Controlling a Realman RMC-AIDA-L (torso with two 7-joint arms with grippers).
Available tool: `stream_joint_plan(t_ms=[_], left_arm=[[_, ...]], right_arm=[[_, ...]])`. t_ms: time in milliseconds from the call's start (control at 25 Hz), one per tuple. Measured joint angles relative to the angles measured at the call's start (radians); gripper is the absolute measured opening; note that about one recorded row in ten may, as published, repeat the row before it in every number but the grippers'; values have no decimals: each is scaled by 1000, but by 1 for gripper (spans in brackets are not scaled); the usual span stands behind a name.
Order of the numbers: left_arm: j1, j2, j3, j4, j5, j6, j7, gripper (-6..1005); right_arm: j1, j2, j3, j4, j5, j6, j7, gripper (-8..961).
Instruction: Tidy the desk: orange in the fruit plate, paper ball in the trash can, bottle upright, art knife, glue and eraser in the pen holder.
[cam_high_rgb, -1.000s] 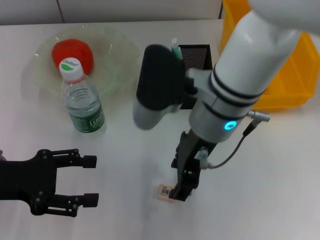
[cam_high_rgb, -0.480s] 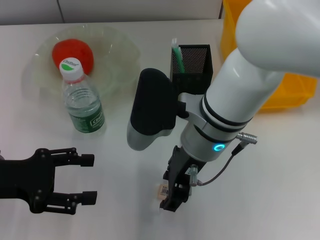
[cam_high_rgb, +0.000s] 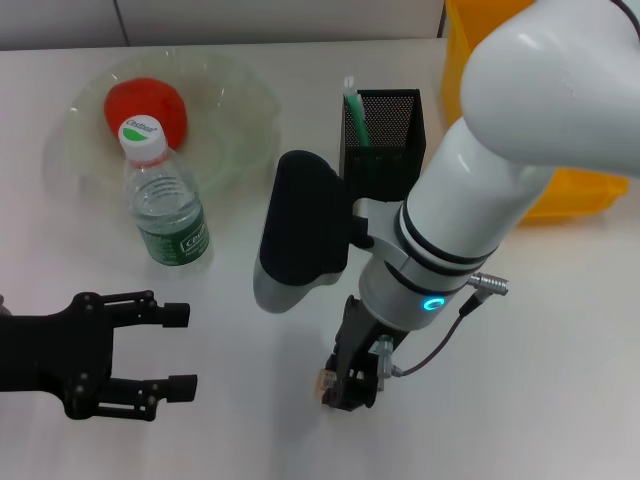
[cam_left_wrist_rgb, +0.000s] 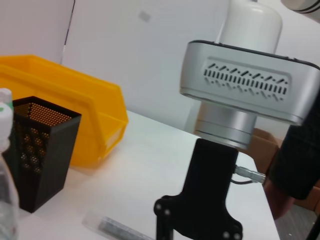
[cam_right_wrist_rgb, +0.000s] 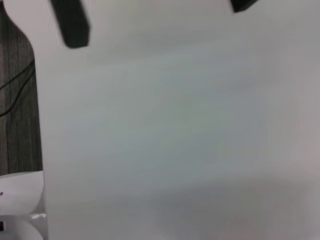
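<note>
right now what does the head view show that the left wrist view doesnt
Only the head view shows the orange in the fruit plate, the whole upright bottle, the open left gripper and the eraser under the right gripper. Only the left wrist view shows a clear tube on the desk. Both show the pen holder and yellow bin.

Plastics, mesh and a smooth white top

The table (cam_high_rgb: 560, 350) looks smooth and matt – the bottle (cam_high_rgb: 165, 205) is clear ribbed plastic with a glossy paper-like green label, the fruit plate (cam_high_rgb: 235, 110) translucent and glassy, the pen holder (cam_high_rgb: 385, 140) black perforated metal mesh, the yellow bin (cam_high_rgb: 580, 190) glossy plastic.
</note>
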Motion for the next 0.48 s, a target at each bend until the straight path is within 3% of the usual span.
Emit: stream_joint_plan(t_ms=[320,480], left_arm=[[1,-1,-13,-2,0,-10,-1,844],[3,-1,-18,-2,0,-12,0,844]], right_arm=[[-1,0,-6,-12,-7,-2,0,318],[-34,-5,87,-85,-23,-60,-9,275]])
